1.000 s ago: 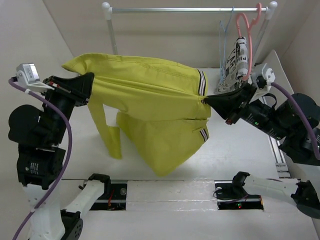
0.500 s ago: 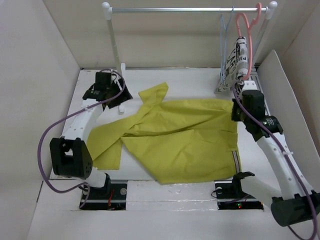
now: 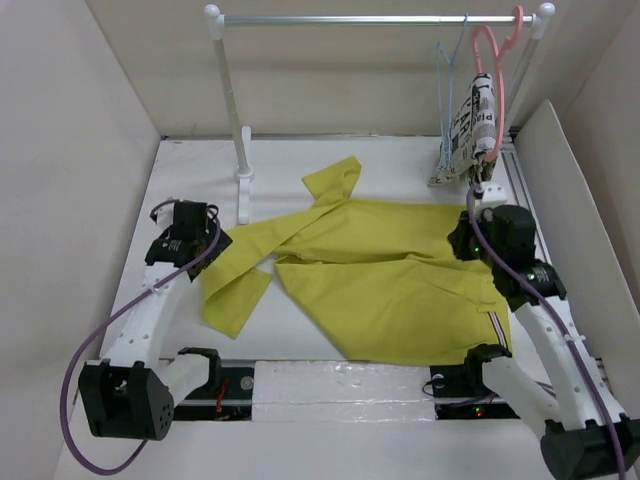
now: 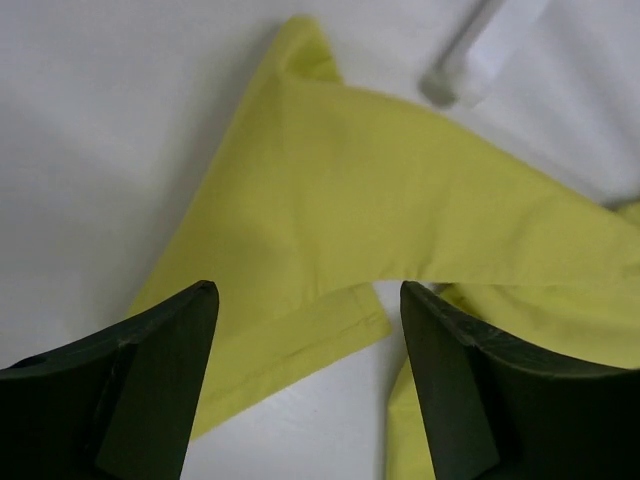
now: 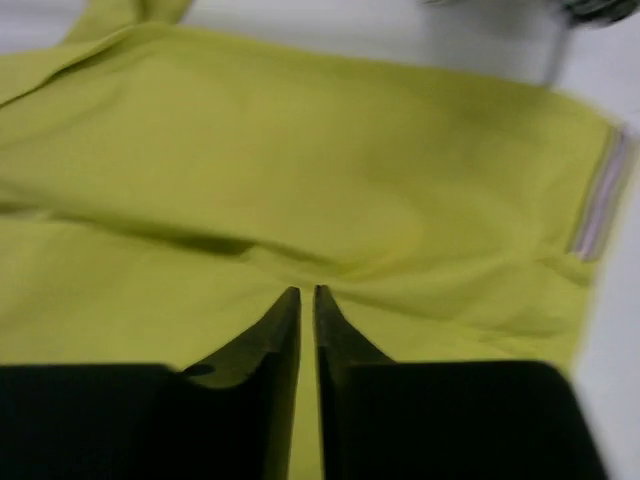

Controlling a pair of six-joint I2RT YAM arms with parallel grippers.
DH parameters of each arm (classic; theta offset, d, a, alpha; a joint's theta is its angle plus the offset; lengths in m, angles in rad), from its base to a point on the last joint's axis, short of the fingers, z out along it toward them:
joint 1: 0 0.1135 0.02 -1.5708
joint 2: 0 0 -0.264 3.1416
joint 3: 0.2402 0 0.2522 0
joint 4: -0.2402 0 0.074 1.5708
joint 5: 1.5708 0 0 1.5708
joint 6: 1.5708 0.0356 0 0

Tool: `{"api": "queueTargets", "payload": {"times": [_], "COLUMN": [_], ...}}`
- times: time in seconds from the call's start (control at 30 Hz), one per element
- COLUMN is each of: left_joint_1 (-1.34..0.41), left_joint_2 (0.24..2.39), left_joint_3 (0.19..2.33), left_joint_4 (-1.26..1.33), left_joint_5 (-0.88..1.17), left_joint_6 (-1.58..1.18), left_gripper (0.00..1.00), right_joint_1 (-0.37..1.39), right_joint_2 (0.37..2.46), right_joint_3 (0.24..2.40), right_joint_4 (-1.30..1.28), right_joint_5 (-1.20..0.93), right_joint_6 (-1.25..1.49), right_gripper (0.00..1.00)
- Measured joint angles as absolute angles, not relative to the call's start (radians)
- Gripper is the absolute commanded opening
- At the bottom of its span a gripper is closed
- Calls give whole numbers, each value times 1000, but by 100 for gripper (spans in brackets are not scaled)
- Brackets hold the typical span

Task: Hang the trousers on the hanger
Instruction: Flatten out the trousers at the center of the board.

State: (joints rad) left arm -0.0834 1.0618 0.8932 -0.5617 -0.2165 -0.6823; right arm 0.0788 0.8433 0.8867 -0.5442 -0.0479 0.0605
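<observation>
The mustard-yellow trousers point(image 3: 380, 280) lie spread flat on the white table, legs toward the left and the striped waistband point(image 5: 600, 195) toward the right. My left gripper point(image 3: 200, 243) hovers open over a leg end point(image 4: 330, 180), holding nothing. My right gripper point(image 3: 462, 240) is well above the waist area point(image 5: 330, 150). A thin slit shows between its fingers point(image 5: 345, 345), and cloth folds run to their tips. Whether cloth is still pinched there is unclear. The pale-blue hanger point(image 3: 447, 60) hangs bare on the rail at the back right.
A garment rack crosses the back, with its rail point(image 3: 380, 18) up high and its left post point(image 3: 232, 110) on a foot point(image 3: 243, 195) near the leg ends. A pink hanger point(image 3: 490, 55) beside the blue one carries printed cloth point(image 3: 470, 130). Cardboard walls enclose the table.
A second ago both grippers held the trousers stretched in the air. Now they lie on the table. The left gripper has opened and drawn back to the near left. The right jaws have parted slightly.
</observation>
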Motion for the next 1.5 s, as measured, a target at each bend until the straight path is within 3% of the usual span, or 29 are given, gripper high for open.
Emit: {"api": "queueTargets", "payload": {"times": [0.07,0.13,0.17,0.2,0.3,0.4,0.57,0.63,0.67,0.7,0.73,0.77,1.03,1.2,1.27,1.3,1.33,1.4,1.5], "left_joint_1": [-83,-83,-83,-83,-83,-83,-84,-84,-84,-84,-84,-84,-84,-84,-84,-83,-84,-84,-84], "left_joint_2": [1046,989,949,904,832,838,902,933,956,979,1002,1025,1079,967,937,931,932,943,955], "left_joint_3": [845,778,744,711,650,606,477,449,449,450,455,468,761,801,799,797,791,765,682], "left_joint_4": [-607,-614,-614,-619,-604,-569,-488,-466,-451,-427,-407,-401,-392,-394,-408,-413,-421,-431,-448], "left_joint_5": [-236,-237,-235,-233,-201,-160,-131,-133,-138,-144,-159,-178,-387,-460,-454,-440,-419,-371,-323], "left_joint_6": [-772,-873,-913,-957,-1066,-1135,-1212,-1236,-1245,-1248,-1249,-1241,-1103,-1005,-974,-962,-951,-957,-990], "left_gripper": [85,94,96,99,99,99,97,76,60,24,6,0,0,0,13,49,70,99,99], "right_joint_1": [193,303,352,396,513,593,632,632,632,632,632,632,681,845,916,947,974,1004,1015], "right_joint_2": [796,762,758,759,799,852,907,907,905,903,899,896,908,1118,1228,1287,1344,1456,1605], "right_joint_3": [831,794,786,783,783,783,783,781,780,777,774,770,699,723,771,810,854,949,1075], "right_joint_4": [-548,-553,-554,-554,-549,-550,-550,-550,-549,-546,-546,-545,-535,-486,-466,-459,-445,-401,-325], "right_joint_5": [-80,-101,-106,-106,-104,-105,-103,-106,-106,-109,-112,-114,-143,-169,-167,-166,-163,-155,-130], "right_joint_6": [70,71,67,65,52,45,44,44,44,44,44,44,39,-9,-29,-38,-46,-60,-72], "right_gripper": [7,17,23,40,68,77,78,78,78,78,78,78,87,90,91,91,91,91,88]}}
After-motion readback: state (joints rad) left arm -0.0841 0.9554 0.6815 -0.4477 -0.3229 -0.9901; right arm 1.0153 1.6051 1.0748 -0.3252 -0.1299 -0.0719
